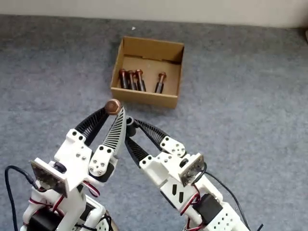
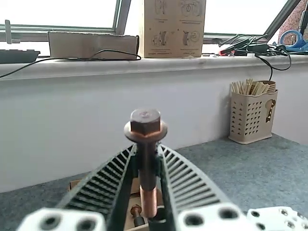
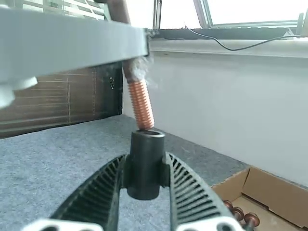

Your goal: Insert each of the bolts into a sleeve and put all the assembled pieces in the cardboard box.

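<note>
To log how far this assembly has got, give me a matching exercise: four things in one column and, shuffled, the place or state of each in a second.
Things
1. bolt
2. sleeve
3. cardboard box
4. assembled pieces

Places or states
A. lying together inside the box
B. clamped head-up in the left tool
C. clamped in the right tool, open end at the bolt's threaded tip
D. resting on the grey carpet beyond both arms

Pairs: 1-B, 2-C, 3-D, 4-A
</note>
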Controlling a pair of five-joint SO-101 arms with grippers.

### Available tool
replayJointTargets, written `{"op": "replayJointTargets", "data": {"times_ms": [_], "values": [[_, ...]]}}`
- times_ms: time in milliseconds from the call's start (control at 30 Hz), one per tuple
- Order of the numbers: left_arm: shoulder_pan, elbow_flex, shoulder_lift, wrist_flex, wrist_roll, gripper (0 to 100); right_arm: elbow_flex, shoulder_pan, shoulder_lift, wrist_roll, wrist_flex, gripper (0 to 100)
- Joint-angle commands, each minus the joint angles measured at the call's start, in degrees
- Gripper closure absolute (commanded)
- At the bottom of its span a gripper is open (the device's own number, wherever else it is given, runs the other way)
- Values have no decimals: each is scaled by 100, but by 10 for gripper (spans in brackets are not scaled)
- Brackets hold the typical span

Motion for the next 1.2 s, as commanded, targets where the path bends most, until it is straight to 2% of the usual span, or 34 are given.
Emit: {"op": "replayJointTargets", "data": {"times_ms": [0,233,433,800,1033,1167], "values": [[84,-215,-13,123,334,995,831,-22,-119,70,-75,993],[119,-189,4,141,413,995,831,-31,-119,70,-66,993],[664,-189,4,264,387,995,831,-31,-119,70,-48,993],[655,48,22,237,378,995,831,-31,-119,97,-40,993],[646,180,40,229,369,993,831,-31,-119,870,101,993],[286,136,400,229,369,993,831,-40,-119,1055,163,993]]}}
